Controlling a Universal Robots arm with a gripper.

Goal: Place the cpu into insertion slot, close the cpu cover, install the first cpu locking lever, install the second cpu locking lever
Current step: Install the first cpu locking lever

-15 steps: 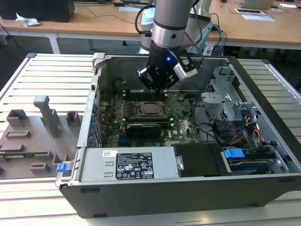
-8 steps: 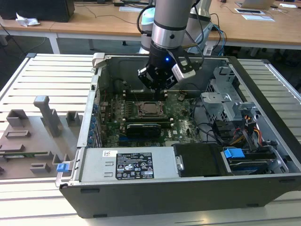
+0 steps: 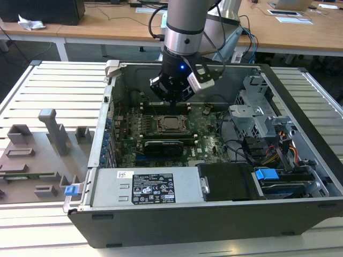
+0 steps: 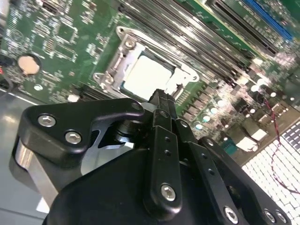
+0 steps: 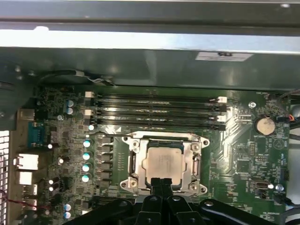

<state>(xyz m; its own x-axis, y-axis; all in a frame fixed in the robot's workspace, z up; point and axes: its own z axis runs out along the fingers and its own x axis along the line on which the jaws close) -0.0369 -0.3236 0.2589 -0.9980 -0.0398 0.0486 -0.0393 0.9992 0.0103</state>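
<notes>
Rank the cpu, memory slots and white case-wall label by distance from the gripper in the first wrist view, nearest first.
1. cpu, seated right at the gripper tips.
2. memory slots, beyond the cpu.
3. white label, up on the case wall.

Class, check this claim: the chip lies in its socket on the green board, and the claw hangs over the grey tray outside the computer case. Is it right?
One thing is wrong. The claw hangs inside the computer case, close over the socket, not over the grey tray; the exterior view shows it. The chip does lie in its socket on the green board.
</notes>
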